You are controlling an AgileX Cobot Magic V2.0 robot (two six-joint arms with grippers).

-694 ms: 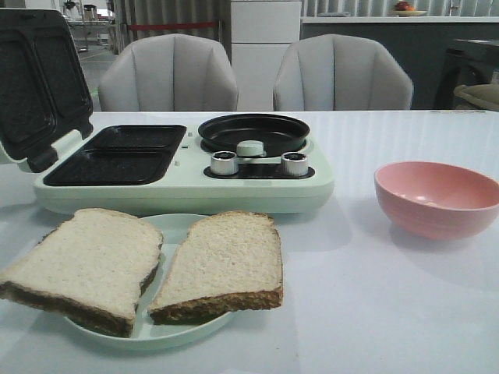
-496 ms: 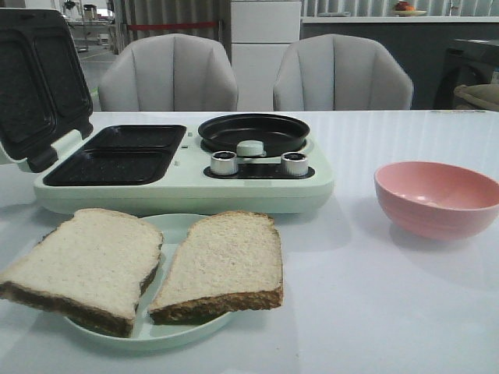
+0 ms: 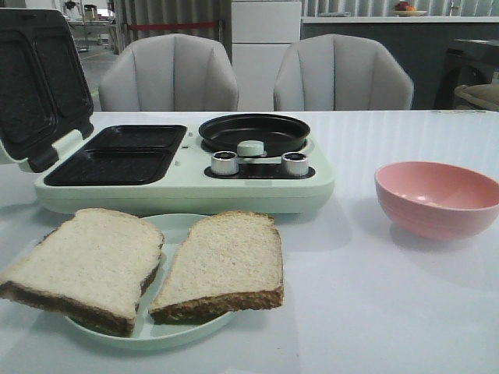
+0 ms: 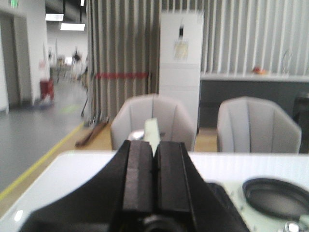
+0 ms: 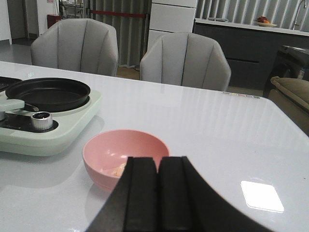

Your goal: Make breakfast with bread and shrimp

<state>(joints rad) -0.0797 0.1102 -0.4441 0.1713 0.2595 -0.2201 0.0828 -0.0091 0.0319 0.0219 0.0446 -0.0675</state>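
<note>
Two slices of bread, one on the left [image 3: 86,261] and one on the right [image 3: 224,261], lie side by side on a pale green plate [image 3: 175,226] at the table's front left. The shrimp [image 5: 117,170] lies in a pink bowl [image 3: 437,199], partly hidden behind my right fingers; the bowl also shows in the right wrist view [image 5: 111,150]. My right gripper [image 5: 158,162] is shut and empty, hovering just short of the bowl. My left gripper [image 4: 154,145] is shut on something pale green, above the table's left side. Neither gripper shows in the front view.
A pale green breakfast maker [image 3: 187,183] stands behind the plate, its lid [image 3: 39,82] open at the left, with two dark grill plates [image 3: 117,156], a round black pan [image 3: 253,131] and two metal knobs [image 3: 224,162]. Two grey chairs [image 3: 168,74] stand behind the table.
</note>
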